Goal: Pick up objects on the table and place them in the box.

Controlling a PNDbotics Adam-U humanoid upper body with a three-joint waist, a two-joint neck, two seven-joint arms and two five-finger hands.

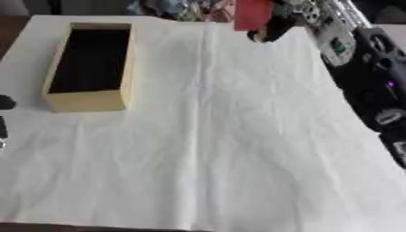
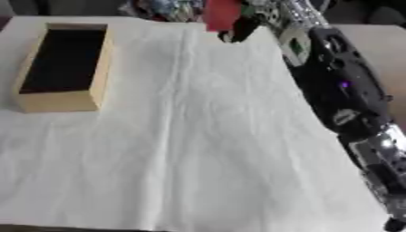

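A tan wooden box [image 1: 87, 100] with a dark inside stands at the far left of the white-covered table [image 1: 214, 136]. My right arm reaches along the right side to the far edge. There my right hand [image 1: 277, 25] is curled on a red flat object [image 1: 252, 13], held above the table's far edge. Most of the hand is blurred and partly cut off by the top of the view. At the left edge of the left eye view only small dark parts of my left hand [image 1: 5, 103] show, beside the box.
Colourful clutter [image 1: 178, 9] lies beyond the table's far edge. The white cloth has creases down its middle. A brown surface [image 2: 384, 41] shows to the left of the table.
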